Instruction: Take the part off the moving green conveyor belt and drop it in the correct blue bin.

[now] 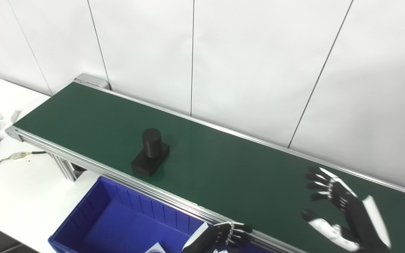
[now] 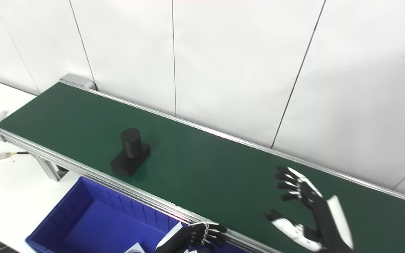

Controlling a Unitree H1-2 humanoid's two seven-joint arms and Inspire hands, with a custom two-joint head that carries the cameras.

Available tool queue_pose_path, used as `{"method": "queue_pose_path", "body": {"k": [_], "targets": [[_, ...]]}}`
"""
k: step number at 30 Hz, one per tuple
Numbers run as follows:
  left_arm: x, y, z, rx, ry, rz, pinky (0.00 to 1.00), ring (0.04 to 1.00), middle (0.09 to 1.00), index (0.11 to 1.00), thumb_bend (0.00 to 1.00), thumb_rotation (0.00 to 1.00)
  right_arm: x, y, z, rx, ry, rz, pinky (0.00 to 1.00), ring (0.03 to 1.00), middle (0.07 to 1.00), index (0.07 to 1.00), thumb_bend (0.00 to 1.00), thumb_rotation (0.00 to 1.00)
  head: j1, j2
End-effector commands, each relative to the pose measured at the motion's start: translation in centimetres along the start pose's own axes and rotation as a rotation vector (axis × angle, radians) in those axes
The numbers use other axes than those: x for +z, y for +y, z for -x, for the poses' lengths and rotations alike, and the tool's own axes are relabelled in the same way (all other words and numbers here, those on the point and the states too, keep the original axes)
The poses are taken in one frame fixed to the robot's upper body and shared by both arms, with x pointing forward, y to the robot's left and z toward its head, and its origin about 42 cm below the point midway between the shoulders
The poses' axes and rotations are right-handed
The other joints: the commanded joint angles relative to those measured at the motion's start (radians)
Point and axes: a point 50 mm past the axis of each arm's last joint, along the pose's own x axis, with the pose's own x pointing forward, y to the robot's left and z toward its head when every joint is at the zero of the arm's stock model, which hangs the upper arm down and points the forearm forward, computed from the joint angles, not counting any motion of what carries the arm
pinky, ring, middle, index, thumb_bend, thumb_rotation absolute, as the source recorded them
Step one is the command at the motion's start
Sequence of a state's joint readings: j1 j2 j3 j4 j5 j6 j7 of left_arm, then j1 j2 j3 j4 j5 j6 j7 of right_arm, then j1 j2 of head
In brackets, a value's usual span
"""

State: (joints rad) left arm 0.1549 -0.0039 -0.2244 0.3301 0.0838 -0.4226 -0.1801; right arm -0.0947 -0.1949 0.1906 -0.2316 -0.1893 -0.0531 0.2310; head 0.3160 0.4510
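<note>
A black part (image 1: 150, 151), a short upright cylinder on a flat rectangular base, stands on the green conveyor belt (image 1: 223, 165) toward its left half, closer to the near rail than the far one. Just below that near rail, on the near left, sits a blue bin (image 1: 118, 218) with ribbed inner walls, resting on the white counter (image 1: 19, 189). The right robot hand (image 1: 332, 207) hovers over the right part of the belt, well apart from the part, with fingers spread and thumb held away from them, gripping nothing. The left robot hand (image 1: 229, 234) is low at the near edge, beside the belt's near rail and over the bin's right end; its fingers are curled in together and nothing shows in them. A thin cable (image 1: 16, 156) lies on the counter at far left.
</note>
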Motion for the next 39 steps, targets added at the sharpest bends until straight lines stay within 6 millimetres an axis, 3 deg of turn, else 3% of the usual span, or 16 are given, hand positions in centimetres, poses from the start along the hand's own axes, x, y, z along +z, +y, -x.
{"method": "queue_pose_path", "body": {"k": [1, 10, 17, 22, 29, 39], "targets": [[1.1, 0.6, -0.9, 0.001, -0.075, -0.016, 0.58, 0.665, 0.703, 0.756, 0.87, 0.74, 0.8, 0.2, -1.5, -0.016, -0.048, 0.023, 0.62, 0.744, 0.801, 0.841, 0.61, 0.53, -0.002, 0.001], [1.0, 0.7, -0.9, 0.004, -0.071, -0.021, 0.58, 0.660, 0.704, 0.758, 0.88, 0.75, 0.6, 2.4, -4.7, 0.033, -0.050, 0.024, 0.73, 0.815, 0.827, 0.869, 0.59, 0.51, -0.006, 0.001], [1.1, 0.7, -0.9, 0.007, -0.071, -0.022, 0.58, 0.661, 0.703, 0.763, 0.88, 0.75, 0.8, 3.7, -6.8, 0.075, -0.057, 0.033, 0.75, 0.823, 0.837, 0.869, 0.60, 0.50, -0.013, 0.003], [1.1, 0.8, -0.9, 0.004, -0.075, -0.021, 0.58, 0.654, 0.698, 0.759, 0.86, 0.74, 0.9, 4.4, -8.2, 0.093, -0.055, 0.080, 0.72, 0.808, 0.833, 0.868, 0.63, 0.57, -0.016, 0.006], [1.1, 0.7, -0.9, 0.000, -0.079, -0.015, 0.57, 0.652, 0.690, 0.750, 0.87, 0.74, 1.0, 5.5, -10.2, 0.116, -0.056, 0.052, 0.79, 0.853, 0.848, 0.883, 0.64, 0.55, -0.023, 0.010], [1.1, 0.6, -0.7, -0.001, -0.078, -0.011, 0.57, 0.647, 0.688, 0.742, 0.88, 0.74, 1.2, 7.6, -13.1, 0.135, -0.046, 0.048, 0.80, 0.856, 0.845, 0.877, 0.67, 0.55, -0.030, 0.013]]}}
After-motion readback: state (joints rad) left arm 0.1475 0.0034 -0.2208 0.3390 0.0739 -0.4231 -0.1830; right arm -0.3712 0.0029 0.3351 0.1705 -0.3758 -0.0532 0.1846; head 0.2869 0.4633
